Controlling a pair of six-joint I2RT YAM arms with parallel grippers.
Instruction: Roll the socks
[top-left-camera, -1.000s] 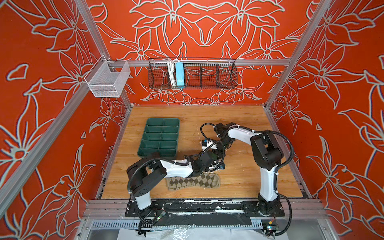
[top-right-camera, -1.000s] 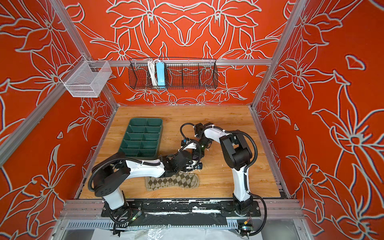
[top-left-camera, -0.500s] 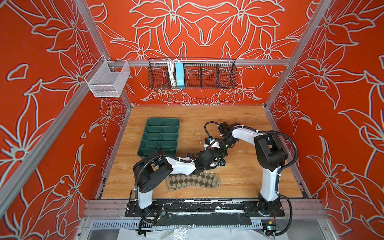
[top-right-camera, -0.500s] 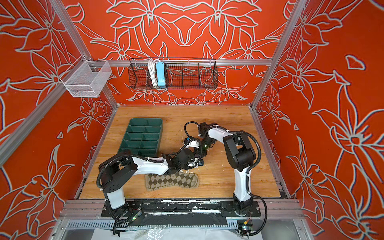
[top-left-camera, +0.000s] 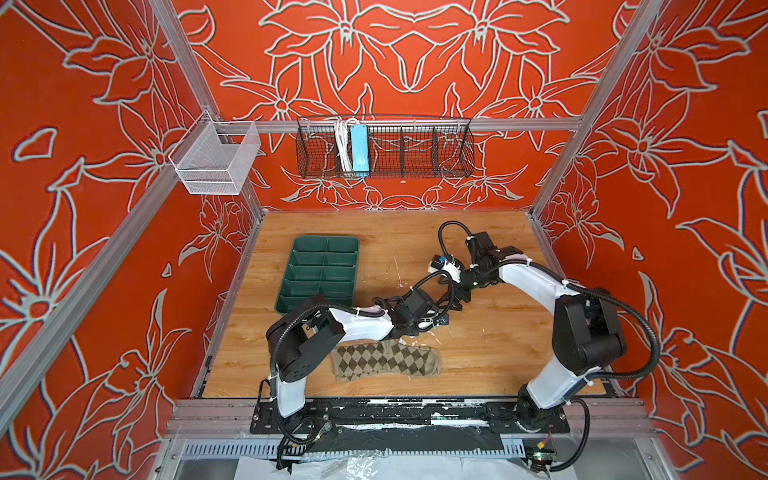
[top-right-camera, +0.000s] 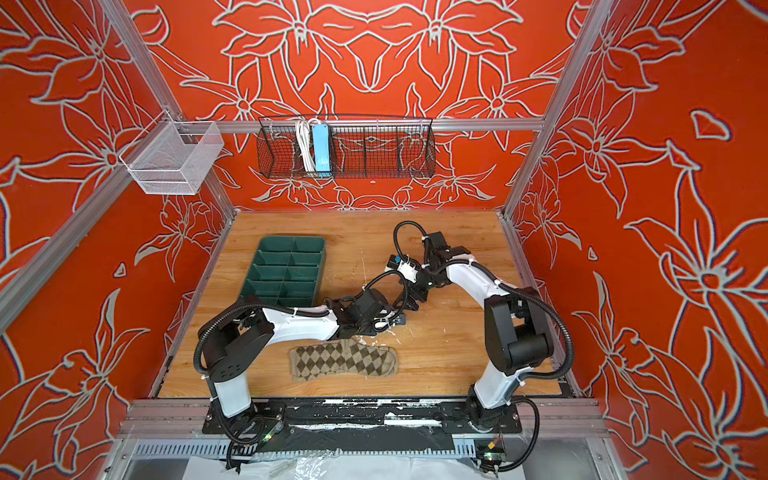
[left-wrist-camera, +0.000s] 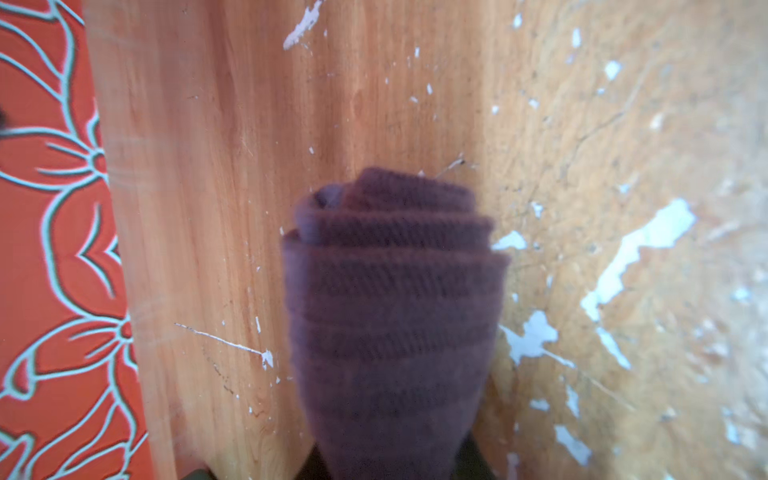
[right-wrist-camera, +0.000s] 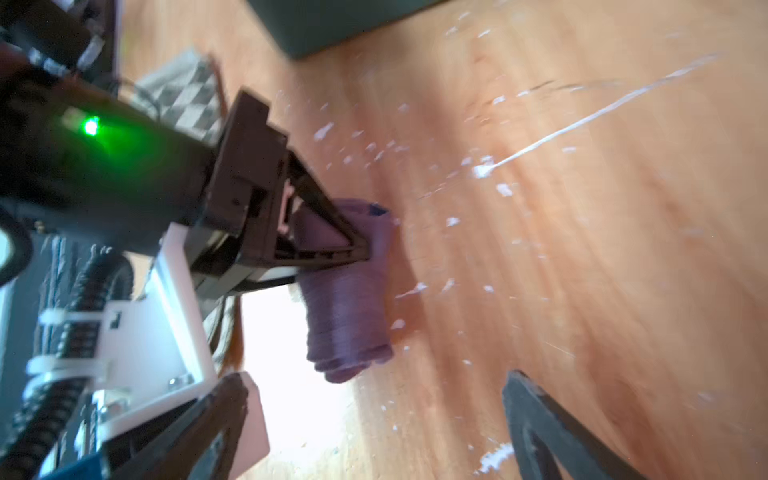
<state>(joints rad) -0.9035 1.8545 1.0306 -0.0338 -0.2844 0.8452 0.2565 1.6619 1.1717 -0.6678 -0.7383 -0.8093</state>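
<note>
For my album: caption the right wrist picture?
Left pincer grips the rolled purple sock; right pincer open, scuffed wooden table behind.

Soft, matt cloth with fine ridges: the rolled purple ribbed knit sock (left-wrist-camera: 395, 299), its wound layers fuzzy at the edges. The beige-and-olive argyle sock (top-left-camera: 386, 360) is flat, matt knit cloth. The light wooden surface (top-left-camera: 498, 345) carries a smooth grain finish, scratched and chipped to white flecks. The dark green compartment tray (top-left-camera: 326, 238) appears to be moulded plastic with a dull sheen. The black wire basket (top-left-camera: 415, 149) is thin, dark-coated metal mesh.
</note>
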